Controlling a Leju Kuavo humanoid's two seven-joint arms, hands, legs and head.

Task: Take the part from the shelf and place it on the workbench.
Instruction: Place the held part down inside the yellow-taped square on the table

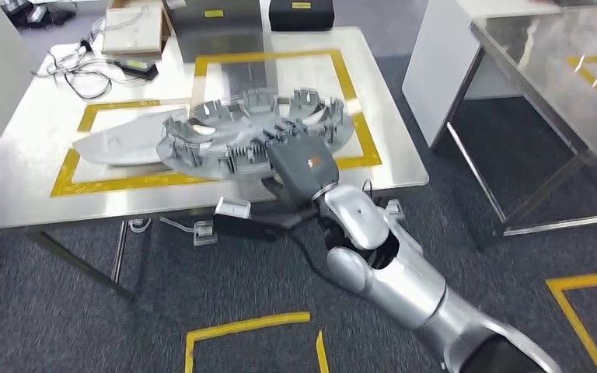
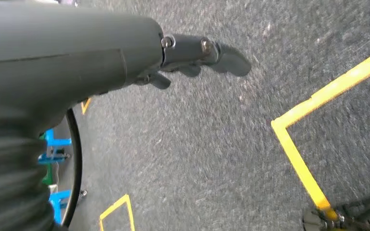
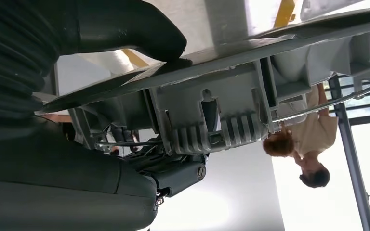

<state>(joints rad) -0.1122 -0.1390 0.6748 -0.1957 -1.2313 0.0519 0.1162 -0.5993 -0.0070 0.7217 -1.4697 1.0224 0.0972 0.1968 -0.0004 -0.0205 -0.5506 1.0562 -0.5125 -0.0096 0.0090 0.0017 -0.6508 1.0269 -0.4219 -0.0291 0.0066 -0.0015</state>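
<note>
- The part (image 1: pixel 253 128), a large round grey moulding with ribbed clips around its rim, sits in the upper middle of the head view, over the white workbench (image 1: pixel 23 186); it is held clear of the surface.
- The part's near edge overhangs the yellow tape frame (image 1: pixel 361 128) marked on the workbench and reaches close to the front edge of the top.
- The right hand (image 1: pixel 299 167) grips the part at that near rim; in the right wrist view the thumb (image 3: pixel 139 33) presses on one face of the rim and the darker fingers (image 3: pixel 173 173) close on the ribbed face.
- Just left of the part, a flat white panel (image 1: pixel 113 144) lies inside a second yellow frame, partly hidden by the part's edge.
- At the upper left of the workbench lie loose cables (image 1: pixel 70 70).
- To the right, a second table (image 1: pixel 544 78) stands well apart, with an open strip of grey carpet (image 1: pixel 435 210) between the two.
- The left hand (image 2: pixel 192 55) hangs over carpet with fingers open, holding nothing.
- A person (image 3: pixel 308 139) stands beyond the part in the right wrist view.
</note>
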